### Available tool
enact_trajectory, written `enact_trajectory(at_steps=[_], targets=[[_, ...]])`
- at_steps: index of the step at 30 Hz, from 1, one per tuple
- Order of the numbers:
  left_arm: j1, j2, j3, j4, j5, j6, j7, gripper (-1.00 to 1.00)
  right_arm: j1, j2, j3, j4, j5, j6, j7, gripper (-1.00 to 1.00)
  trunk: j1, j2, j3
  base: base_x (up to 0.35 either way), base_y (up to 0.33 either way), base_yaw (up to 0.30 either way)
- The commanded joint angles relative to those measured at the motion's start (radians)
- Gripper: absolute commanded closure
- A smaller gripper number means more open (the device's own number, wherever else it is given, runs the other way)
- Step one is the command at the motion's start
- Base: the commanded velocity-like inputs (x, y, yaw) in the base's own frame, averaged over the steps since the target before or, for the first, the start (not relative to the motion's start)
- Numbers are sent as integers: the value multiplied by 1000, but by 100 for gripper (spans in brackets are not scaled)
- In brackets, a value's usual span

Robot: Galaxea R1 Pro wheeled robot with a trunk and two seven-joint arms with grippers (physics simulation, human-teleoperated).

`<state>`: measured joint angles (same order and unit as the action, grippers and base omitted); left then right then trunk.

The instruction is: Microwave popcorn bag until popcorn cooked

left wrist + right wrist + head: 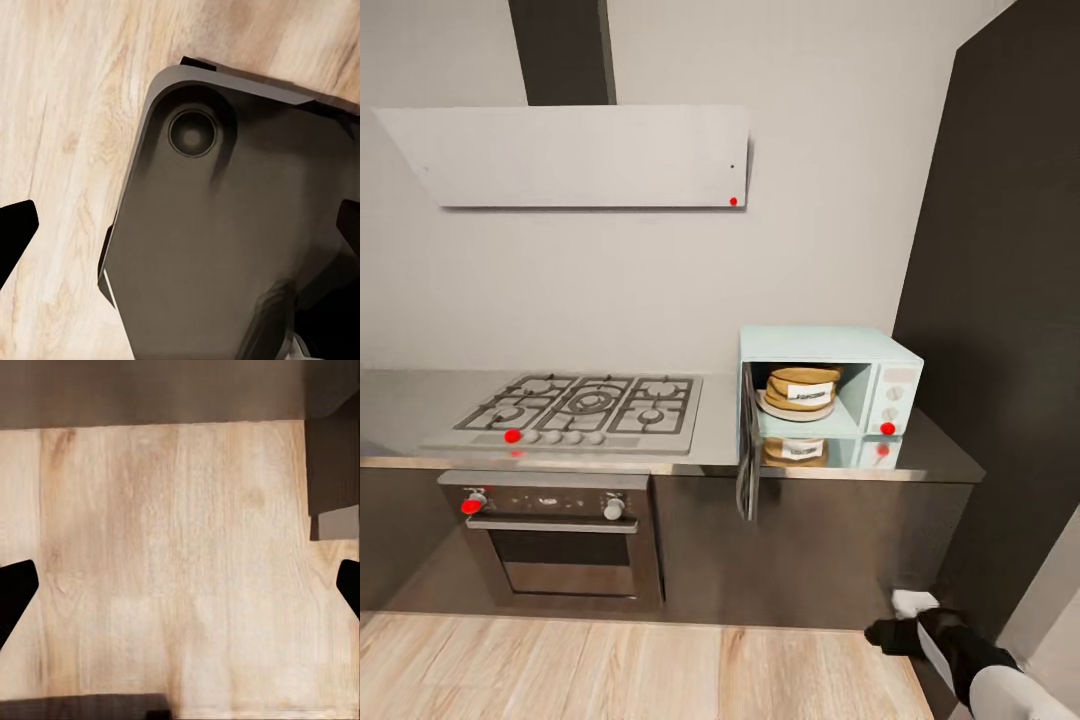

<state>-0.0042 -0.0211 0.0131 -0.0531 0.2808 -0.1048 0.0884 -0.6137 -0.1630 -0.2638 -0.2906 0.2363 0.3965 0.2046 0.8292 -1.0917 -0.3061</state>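
The pale mint-blue microwave (892, 372) stands at the right end of the grey countertop (705, 452). Its dark door (748, 445) hangs open, swung out past the counter's front edge. The tan popcorn bag (802, 389) sits inside on a white plate, its white label facing out. No popcorn can be made out in it. My right gripper (892, 636) hangs low beside the cabinets, far below the microwave. In the right wrist view my right gripper (180, 592) is open over bare wooden floor. In the left wrist view my left gripper (180, 232) is open above my own dark base (225, 240).
A steel gas hob (585, 405) lies left of the microwave, with a built-in oven (560, 540) under it and a white hood (575, 155) above. A tall dark cabinet (1000, 350) closes off the right side. Wooden floor (610, 670) stretches in front of the cabinets.
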Motion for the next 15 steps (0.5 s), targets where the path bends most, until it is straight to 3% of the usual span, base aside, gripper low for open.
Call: enact_trajectory(at_steps=[1, 2, 4, 9, 15], targets=[[0, 0, 0, 0, 3, -3, 2, -100, -2, 0, -6, 125, 10, -90, -23, -100, 0, -1, -1, 0, 0, 0], [0, 0, 0, 0, 3, -3, 2, -100, -2, 1, -6, 221, 8, -171, -43, -100, 0, -1, -1, 0, 0, 0], [0, -1, 0, 1, 3, -3, 2, -100, 34, 9, -4, 297, 7, -266, -61, -100, 0, -1, -1, 0, 0, 0], [0, -2, 2, 1, 3, -3, 3, -100, 265, 16, -3, 323, 4, -356, -72, -100, 0, -1, -1, 0, 0, 0], [1, -1, -5, 1, -5, -1, 1, -100, 419, 18, -8, 324, -4, -450, -76, -100, 0, -1, -1, 121, 0, 0]])
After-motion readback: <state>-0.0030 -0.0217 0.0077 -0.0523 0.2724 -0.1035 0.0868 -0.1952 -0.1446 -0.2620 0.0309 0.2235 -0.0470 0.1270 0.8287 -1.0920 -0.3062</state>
